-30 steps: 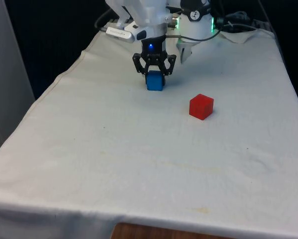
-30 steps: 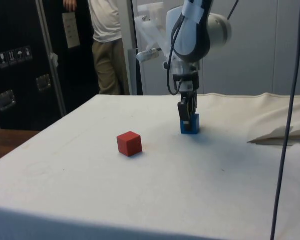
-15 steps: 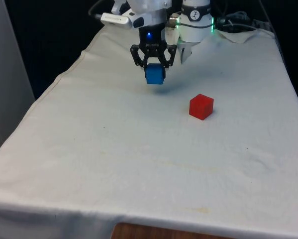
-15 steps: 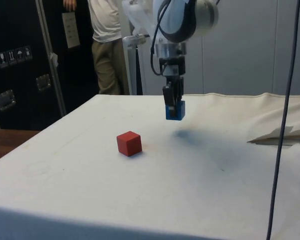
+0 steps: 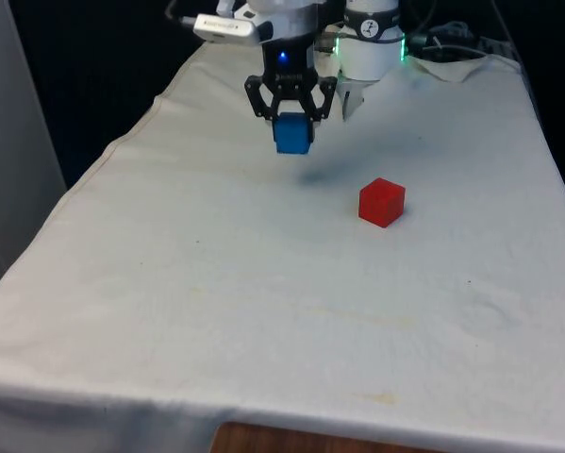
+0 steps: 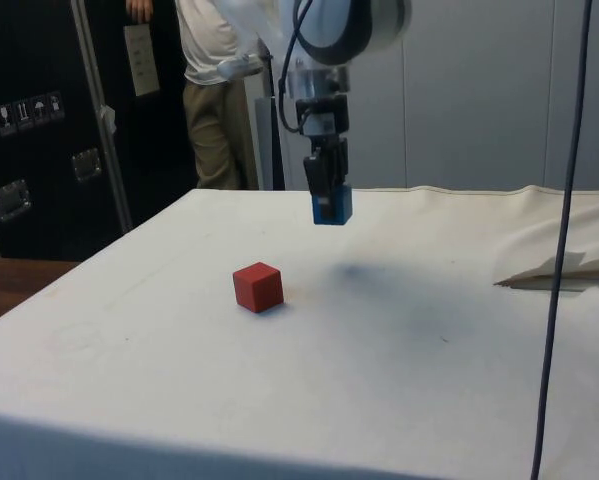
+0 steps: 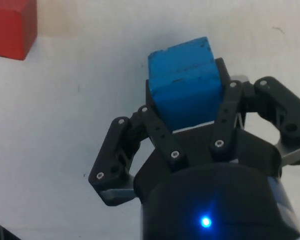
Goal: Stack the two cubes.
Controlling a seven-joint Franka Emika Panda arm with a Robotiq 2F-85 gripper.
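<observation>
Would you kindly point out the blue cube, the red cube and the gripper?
blue cube (image 5: 292, 134), front view, its front face.
red cube (image 6: 258, 287), side view, its near face.
gripper (image 7: 187, 97), wrist view, between its fingertips.

You face a counter (image 6: 279, 400) under a white cloth (image 5: 216, 283); dark cabinets (image 6: 39, 130) stand beside it, a person (image 6: 211, 90) waits before pale wall panels (image 6: 479, 90).

Two cubes: one blue cube (image 5: 292, 133), one red cube (image 5: 382, 202); one person (image 6: 211, 90).
</observation>
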